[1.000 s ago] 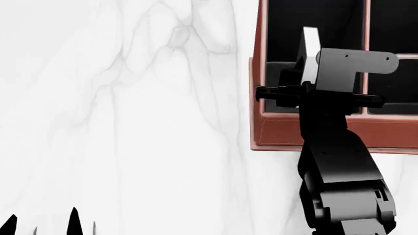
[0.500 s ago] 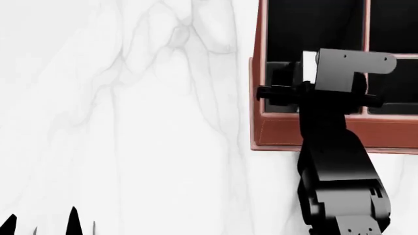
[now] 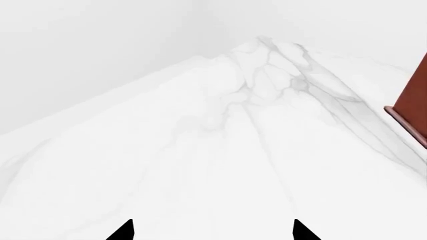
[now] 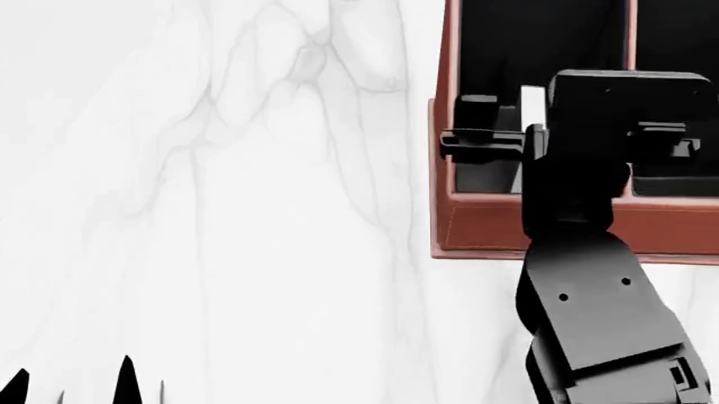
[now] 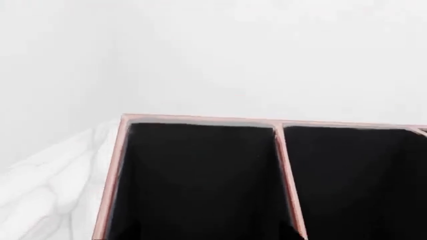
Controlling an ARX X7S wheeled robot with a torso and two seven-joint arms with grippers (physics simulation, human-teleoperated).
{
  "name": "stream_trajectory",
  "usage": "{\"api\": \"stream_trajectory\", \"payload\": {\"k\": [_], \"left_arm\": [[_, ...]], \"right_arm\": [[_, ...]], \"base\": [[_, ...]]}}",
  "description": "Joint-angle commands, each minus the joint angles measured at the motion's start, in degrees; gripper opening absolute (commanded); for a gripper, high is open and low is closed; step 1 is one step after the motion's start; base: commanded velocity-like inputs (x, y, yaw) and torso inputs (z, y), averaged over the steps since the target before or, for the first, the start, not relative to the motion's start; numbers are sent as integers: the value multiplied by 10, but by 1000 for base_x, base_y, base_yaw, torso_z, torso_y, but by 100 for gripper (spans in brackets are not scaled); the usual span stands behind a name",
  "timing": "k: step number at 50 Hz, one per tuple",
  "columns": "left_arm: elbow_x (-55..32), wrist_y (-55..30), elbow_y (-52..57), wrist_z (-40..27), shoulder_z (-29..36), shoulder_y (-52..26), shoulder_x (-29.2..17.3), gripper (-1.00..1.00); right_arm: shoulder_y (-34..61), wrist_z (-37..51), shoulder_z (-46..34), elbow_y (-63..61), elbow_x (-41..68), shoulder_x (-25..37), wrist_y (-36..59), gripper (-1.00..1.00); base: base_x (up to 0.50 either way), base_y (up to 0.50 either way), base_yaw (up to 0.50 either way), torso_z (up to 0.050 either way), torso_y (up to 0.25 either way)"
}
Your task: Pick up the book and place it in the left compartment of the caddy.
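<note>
The reddish-brown caddy (image 4: 483,227) stands at the top right of the head view. My right gripper (image 4: 567,135) hangs over the near end of its left compartment (image 4: 540,42). Its fingers look spread wide, one finger (image 4: 477,108) well apart from the book. The book (image 4: 533,105) shows only as a white upright strip inside that compartment, beside the wrist. The right wrist view shows the black left compartment (image 5: 193,180), a divider (image 5: 287,175) and part of the next compartment; no fingers or book appear there. My left gripper (image 4: 70,387) is open and empty, low over the table (image 3: 212,232).
White marble tabletop (image 4: 225,210) spreads left of the caddy. The caddy's corner (image 3: 410,112) shows in the left wrist view. A second compartment (image 5: 360,180) lies beside the left one. My right forearm (image 4: 595,320) crosses the caddy's front wall.
My right wrist has risen over the caddy. The book's white edge has sunk from above the rim into the left compartment. The left arm has not moved.
</note>
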Motion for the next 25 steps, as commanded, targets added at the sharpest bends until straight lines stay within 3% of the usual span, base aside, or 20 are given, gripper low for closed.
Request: {"api": "stream_trajectory", "payload": {"k": [1, 10, 25], "left_arm": [[-2, -1, 2, -1, 1, -1, -1, 100], [-3, -3, 3, -3, 2, -3, -2, 100], [-3, -3, 3, -4, 4, -5, -3, 100]], "right_arm": [[-65, 71, 7, -227, 14, 57, 61, 100], [-97, 123, 15, -367, 16, 91, 95, 100], [-100, 160, 8, -472, 6, 117, 137, 100]], "base": [[0, 0, 0, 0, 0], [0, 0, 0, 0, 0], [0, 0, 0, 0, 0]]}}
